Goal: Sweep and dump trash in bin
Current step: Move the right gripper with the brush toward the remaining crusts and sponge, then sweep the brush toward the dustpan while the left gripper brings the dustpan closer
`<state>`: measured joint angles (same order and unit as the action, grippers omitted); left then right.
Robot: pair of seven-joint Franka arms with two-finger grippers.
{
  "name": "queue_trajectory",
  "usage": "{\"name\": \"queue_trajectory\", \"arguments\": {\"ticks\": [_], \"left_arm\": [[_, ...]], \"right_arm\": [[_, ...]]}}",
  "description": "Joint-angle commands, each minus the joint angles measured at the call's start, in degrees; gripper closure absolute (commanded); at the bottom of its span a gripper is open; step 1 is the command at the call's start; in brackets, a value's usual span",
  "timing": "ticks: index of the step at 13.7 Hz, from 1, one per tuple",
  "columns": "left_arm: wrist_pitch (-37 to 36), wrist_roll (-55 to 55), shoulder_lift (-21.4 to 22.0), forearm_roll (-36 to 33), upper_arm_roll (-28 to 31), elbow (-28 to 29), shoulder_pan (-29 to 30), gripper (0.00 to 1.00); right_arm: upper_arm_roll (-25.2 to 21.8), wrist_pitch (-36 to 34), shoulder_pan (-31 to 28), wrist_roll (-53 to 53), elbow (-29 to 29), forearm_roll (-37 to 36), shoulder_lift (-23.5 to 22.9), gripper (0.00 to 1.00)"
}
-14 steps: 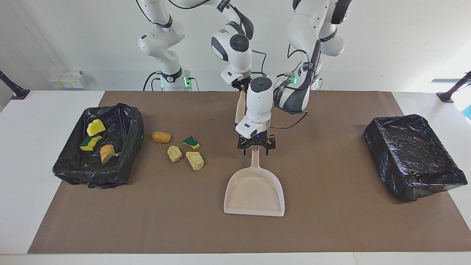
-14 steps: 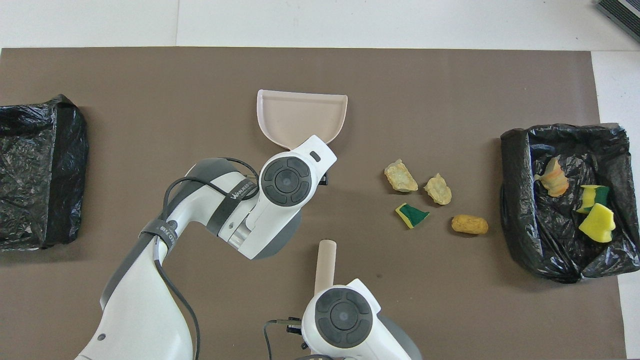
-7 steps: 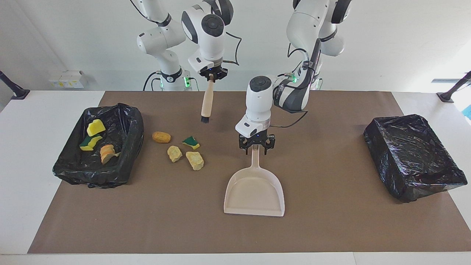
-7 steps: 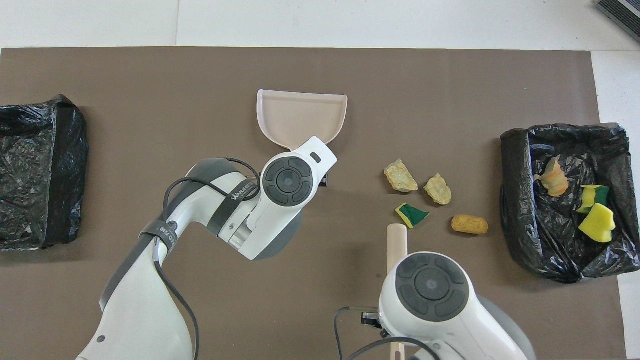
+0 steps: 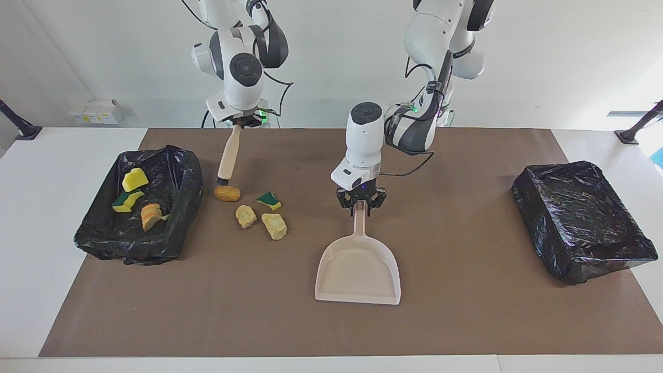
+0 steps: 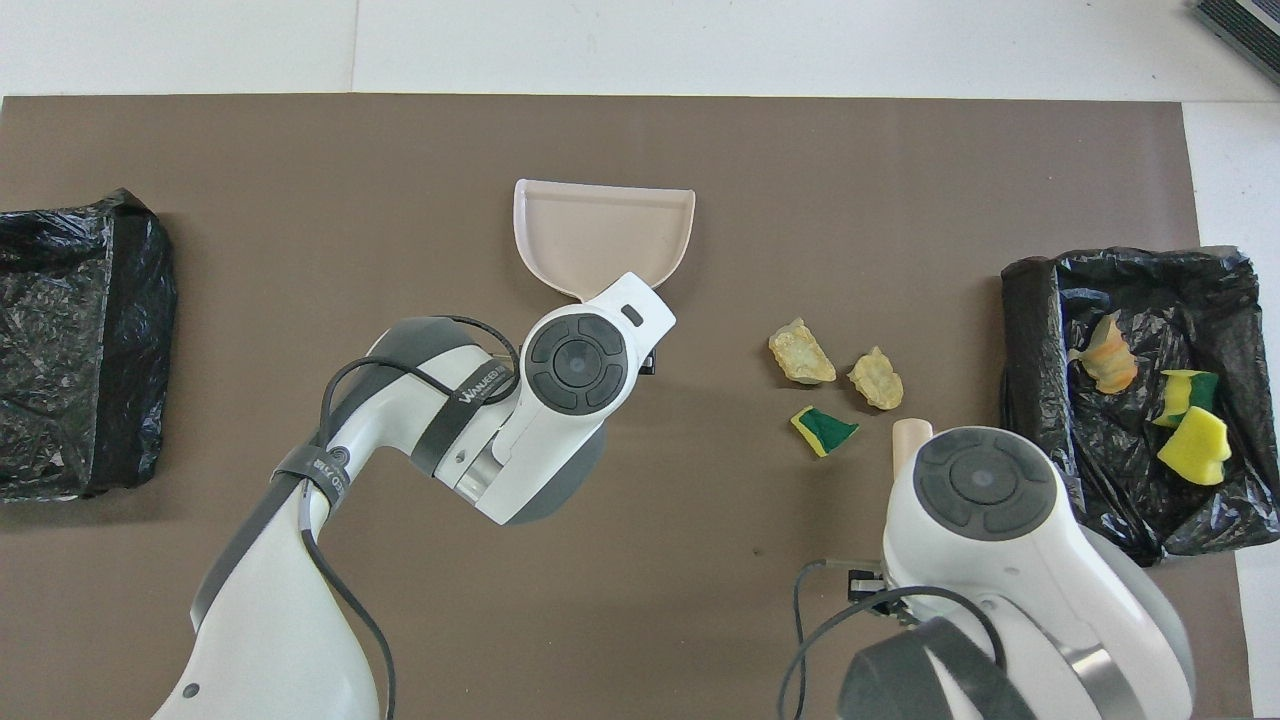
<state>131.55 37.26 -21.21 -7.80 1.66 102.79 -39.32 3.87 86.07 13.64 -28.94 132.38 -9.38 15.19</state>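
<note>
Now left gripper [image 5: 361, 206] pinches dustpan [image 5: 358, 272] handle, right gripper [image 5: 240, 123] clamps brush [image 5: 228, 155] w/ bristles over orange chunk [image 5: 227, 194].

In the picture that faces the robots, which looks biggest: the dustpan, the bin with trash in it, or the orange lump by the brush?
1. Bin with trash, largest.
2. Dustpan, clearly smaller.
3. Orange lump, smallest by far.

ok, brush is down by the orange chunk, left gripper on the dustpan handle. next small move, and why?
Probably stroke the brush in the right gripper toward the dustpan, pushing the orange chunk. Its bristles sit beside that chunk; the left gripper grips the handle.
</note>
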Motion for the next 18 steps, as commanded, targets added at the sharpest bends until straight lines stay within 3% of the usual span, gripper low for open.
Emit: {"name": "queue_trajectory", "arguments": {"ticks": [1,7,12,15,16,18], "left_arm": [[-0.3,0.4,0.8,-0.6,0.5,0.6,-0.3,1.00],[-1.1,-1.3,1.3,-0.6,1.0,0.3,0.4,1.00],[-5.2,-15.4,4.8,-0.6,1.0,0.2,5.6,1.00],[-8.8,-34.2,6.4,-0.5,1.0,-0.1,9.3,1.00],[-10.6,-39.8,6.9,0.3,0.5,-0.1,11.2,1.00],[-13.2,-50.0,7.8,2.5,0.9,0.2,11.7,1.00]], "right_arm": [[0.9,2.7,-2.6,3.3,4.0,-2.2,2.3,1.00],[0.8,8.9,-9.5,10.3,6.4,0.3,2.0,1.00],[1.0,16.6,-8.9,7.9,6.9,5.7,-1.8,1.00],[1.1,21.7,-7.7,13.3,6.0,12.3,-4.1,1.00],[1.2,22.6,-6.5,15.0,2.5,18.1,-6.6,1.00],[1.2,21.5,-3.9,14.9,-4.2,22.1,-10.8,1.00]]}}
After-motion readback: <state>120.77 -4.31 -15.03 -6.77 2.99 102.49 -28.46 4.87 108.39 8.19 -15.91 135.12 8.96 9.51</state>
